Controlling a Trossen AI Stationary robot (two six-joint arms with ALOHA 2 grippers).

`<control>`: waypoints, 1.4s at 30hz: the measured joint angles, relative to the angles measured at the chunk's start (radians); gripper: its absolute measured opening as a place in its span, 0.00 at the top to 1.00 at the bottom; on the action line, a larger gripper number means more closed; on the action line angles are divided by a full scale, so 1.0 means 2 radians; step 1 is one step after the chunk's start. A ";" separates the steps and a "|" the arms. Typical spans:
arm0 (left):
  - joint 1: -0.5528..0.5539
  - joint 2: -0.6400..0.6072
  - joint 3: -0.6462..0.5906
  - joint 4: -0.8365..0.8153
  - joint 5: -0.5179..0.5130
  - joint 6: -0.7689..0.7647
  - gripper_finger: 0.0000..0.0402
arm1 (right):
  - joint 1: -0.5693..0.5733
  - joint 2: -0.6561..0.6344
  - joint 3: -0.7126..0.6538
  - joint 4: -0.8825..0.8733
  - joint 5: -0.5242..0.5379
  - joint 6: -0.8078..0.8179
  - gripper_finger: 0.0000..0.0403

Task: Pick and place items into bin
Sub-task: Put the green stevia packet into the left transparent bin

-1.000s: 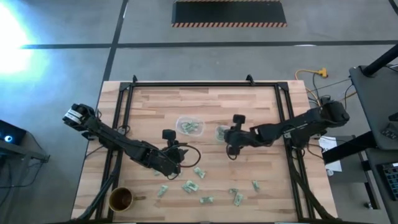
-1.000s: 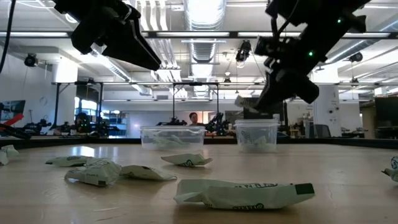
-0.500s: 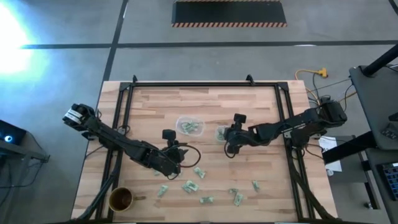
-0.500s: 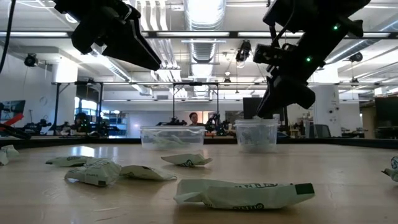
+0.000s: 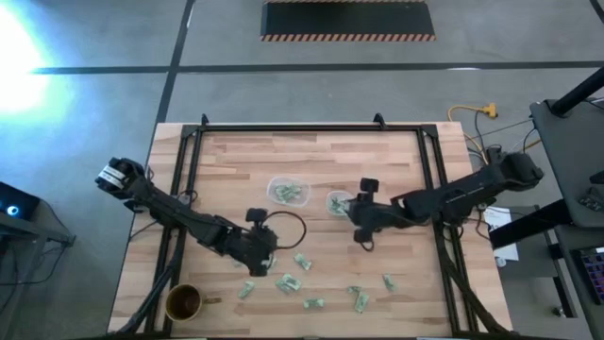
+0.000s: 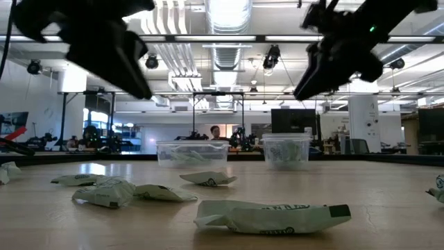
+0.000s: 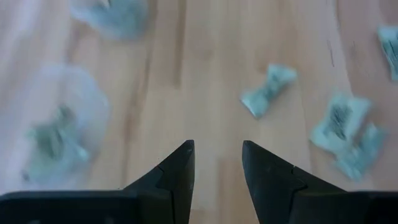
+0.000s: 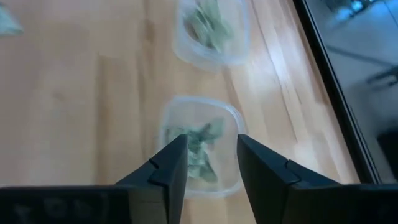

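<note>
Hovering over the table (image 5: 226,151) with both grippers' jaws spread and empty, left gripper (image 5: 261,248) nearest the wrapped pieces (image 5: 289,281) lying just ahead, right gripper (image 5: 360,223) hanging beside 2 clear bins (image 5: 288,192) already holding some.

In the low view both arms are dark, motion-smeared shapes cut by the top edge, so neither pincer's tips can be made out there. In the left wrist view the two bins (image 7: 62,134) are blurred to pale smudges, the farther one cut by the picture's edge, and the wrapped items (image 7: 268,90) show no readable print. From above, the left pincer (image 5: 260,247) is too small to judge its gap, and the bins' contents (image 5: 289,193) cannot be counted. The cup (image 5: 183,302) shows its inside.
</note>
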 joint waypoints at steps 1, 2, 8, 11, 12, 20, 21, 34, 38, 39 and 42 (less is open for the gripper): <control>-0.005 0.002 -0.001 -0.009 0.003 -0.015 0.71 | 0.010 -0.009 0.000 -0.002 0.000 0.000 0.69; -0.010 0.004 -0.002 -0.017 0.005 -0.028 0.71 | 0.019 -0.016 0.000 -0.003 -0.001 -0.002 0.69; -0.037 0.022 -0.010 -0.033 0.009 -0.057 0.71 | 0.069 -0.058 0.000 -0.004 -0.001 -0.004 0.71; -0.041 0.030 -0.011 -0.032 0.013 -0.070 0.71 | 0.090 -0.072 0.000 -0.005 -0.001 -0.003 0.72; -0.041 0.032 -0.011 -0.029 0.014 -0.076 0.71 | 0.096 -0.075 0.000 -0.005 0.000 -0.002 0.72; -0.041 0.067 -0.019 0.002 0.039 -0.091 0.71 | 0.118 -0.079 0.000 -0.005 0.001 0.000 0.75; -0.041 0.071 -0.019 0.001 0.040 -0.091 0.71 | 0.117 -0.079 0.000 -0.005 0.001 0.000 0.75; -0.040 0.080 -0.036 0.058 0.050 -0.090 0.71 | 0.117 -0.078 0.000 -0.005 0.001 0.008 0.79; -0.040 0.095 -0.036 0.062 0.053 -0.090 0.71 | 0.117 -0.078 0.000 -0.006 0.001 0.009 0.81; -0.040 0.098 -0.036 0.061 0.056 -0.090 0.71 | 0.117 -0.078 0.000 -0.006 0.001 0.010 0.81; -0.037 0.107 -0.036 0.060 0.062 -0.090 0.71 | 0.117 -0.078 0.000 -0.006 0.001 0.010 0.81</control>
